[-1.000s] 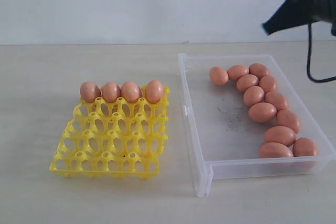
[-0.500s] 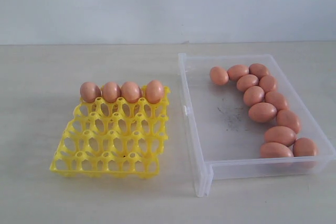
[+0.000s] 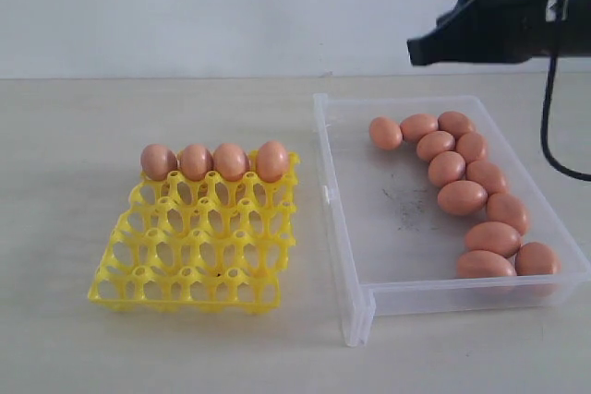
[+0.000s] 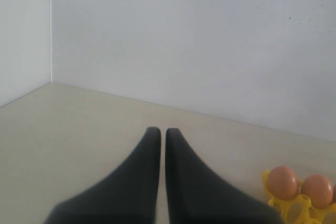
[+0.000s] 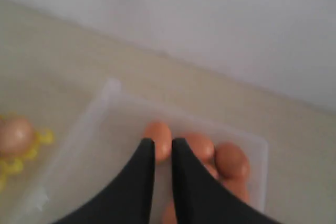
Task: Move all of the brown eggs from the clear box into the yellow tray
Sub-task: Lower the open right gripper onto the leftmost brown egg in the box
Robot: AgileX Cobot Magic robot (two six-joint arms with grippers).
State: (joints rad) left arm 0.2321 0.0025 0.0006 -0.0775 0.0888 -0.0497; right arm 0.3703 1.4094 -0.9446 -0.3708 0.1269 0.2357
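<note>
As right jaws hover, eggs point(image 3: 446, 168) lie below.

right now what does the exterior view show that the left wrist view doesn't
Only the exterior view: the clear box with twelve brown eggs along its far and right sides, the whole yellow tray, and the right tool high over the box's far end. Only the left wrist view: the left tool, fingers almost touching and empty, and a corner of the walls. Both: the table, part of the tray, and tray eggs in its back row: four in the exterior view, at least two in the wrist view.
</note>
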